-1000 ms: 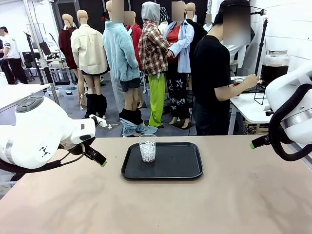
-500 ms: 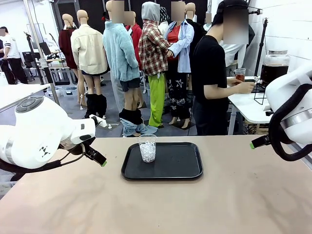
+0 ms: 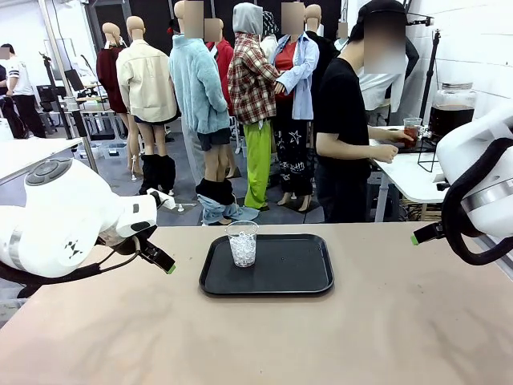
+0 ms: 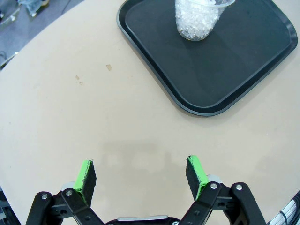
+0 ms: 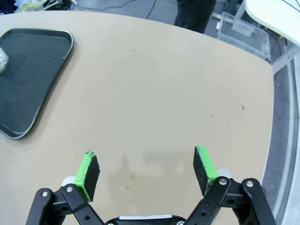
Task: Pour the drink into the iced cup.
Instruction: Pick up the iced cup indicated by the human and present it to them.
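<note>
While small clear cup of reddish drink (image 3: 412, 131) sits upper right | step: fetch | left gripper (image 4: 140, 169), right gripper (image 5: 146, 167) wide, empty | next: pour into clear ice-filled plastic cup (image 3: 242, 243), centre

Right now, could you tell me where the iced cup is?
In the front view, the cup stands in the far left part of the tray, in the middle of the table.

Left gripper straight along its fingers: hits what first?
The open left gripper probably meets the bare tan tabletop first, short of the black rectangular tray with the clear iced cup; depth unclear.
</note>
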Controlling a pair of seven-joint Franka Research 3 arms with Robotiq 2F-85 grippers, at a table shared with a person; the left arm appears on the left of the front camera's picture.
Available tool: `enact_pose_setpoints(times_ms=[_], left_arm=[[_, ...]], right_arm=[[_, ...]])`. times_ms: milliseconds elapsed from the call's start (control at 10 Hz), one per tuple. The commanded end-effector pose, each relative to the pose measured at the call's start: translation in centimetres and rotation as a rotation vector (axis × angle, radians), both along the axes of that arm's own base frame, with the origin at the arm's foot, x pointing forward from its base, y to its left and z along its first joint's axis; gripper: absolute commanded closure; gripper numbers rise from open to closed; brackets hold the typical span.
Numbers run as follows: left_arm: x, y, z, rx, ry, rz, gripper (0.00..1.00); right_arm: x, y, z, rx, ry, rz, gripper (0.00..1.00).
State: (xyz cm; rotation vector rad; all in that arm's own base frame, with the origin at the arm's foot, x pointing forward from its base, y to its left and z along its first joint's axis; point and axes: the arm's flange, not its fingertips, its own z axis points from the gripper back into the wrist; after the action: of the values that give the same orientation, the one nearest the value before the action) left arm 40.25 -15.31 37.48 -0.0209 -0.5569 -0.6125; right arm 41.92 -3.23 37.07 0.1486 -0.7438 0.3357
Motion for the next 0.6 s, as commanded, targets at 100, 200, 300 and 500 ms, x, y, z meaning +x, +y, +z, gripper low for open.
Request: enact_pose_setpoints(times_ms=[100, 200, 300, 500], left_arm=[[0.02, 0.17, 0.05, -0.003, -0.001, 0.003, 0.00], [0.02, 0.17, 0.05, -0.003, -0.001, 0.003, 0.00], [0.02, 0.17, 0.05, -0.003, -0.001, 0.003, 0.00], [0.02, 0.17, 0.05, -0.003, -0.001, 0.003, 0.00]], right_arm=[[-0.22, -0.15, -0.26, 0.006, -0.013, 0.000, 0.00], [-0.22, -0.15, -0.26, 0.006, -0.013, 0.000, 0.00], [-0.22, -0.15, -0.26, 0.006, -0.013, 0.000, 0.00], [-0.22, -0.15, -0.26, 0.006, -0.013, 0.000, 0.00]])
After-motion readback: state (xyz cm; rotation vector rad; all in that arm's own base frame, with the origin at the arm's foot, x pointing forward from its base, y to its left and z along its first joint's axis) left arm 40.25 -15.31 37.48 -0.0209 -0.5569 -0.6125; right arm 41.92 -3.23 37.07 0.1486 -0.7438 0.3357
